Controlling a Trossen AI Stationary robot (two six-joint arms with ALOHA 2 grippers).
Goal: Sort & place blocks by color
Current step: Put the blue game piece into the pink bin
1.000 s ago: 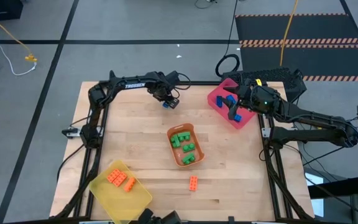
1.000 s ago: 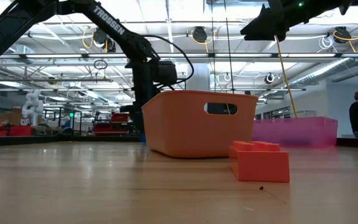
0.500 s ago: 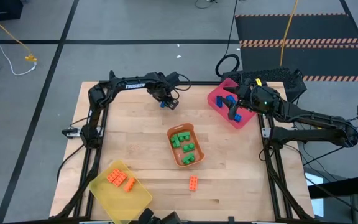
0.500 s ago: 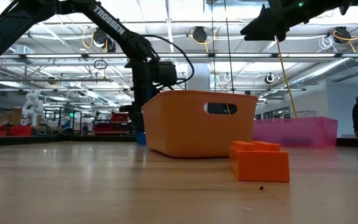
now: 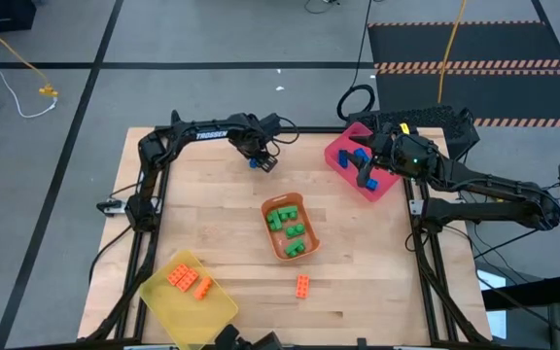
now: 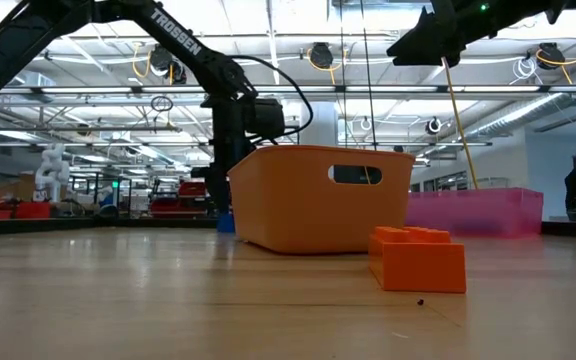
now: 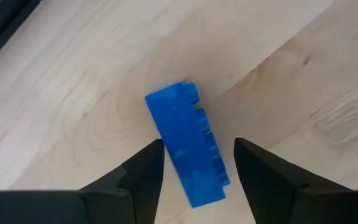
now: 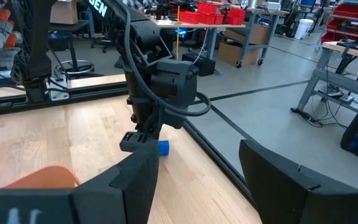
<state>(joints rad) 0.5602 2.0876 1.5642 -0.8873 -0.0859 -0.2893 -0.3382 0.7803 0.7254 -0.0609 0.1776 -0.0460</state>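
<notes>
Straddling a blue brick (image 7: pixel 188 151) on the table (image 5: pixel 202 214), the left gripper (image 7: pixel 194 171) has its fingers parted on either side, not yet touching, lined up to pinch it. Beyond wait the pink tray (image 5: pixel 340 156) holding blues, where the right gripper (image 5: pixel 368 180) hovers open and empty.

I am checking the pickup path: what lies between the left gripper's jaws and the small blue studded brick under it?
Nothing. In the left wrist view, the small blue studded brick lies on bare wooden table, part of it between the left gripper's open jaws.
</notes>
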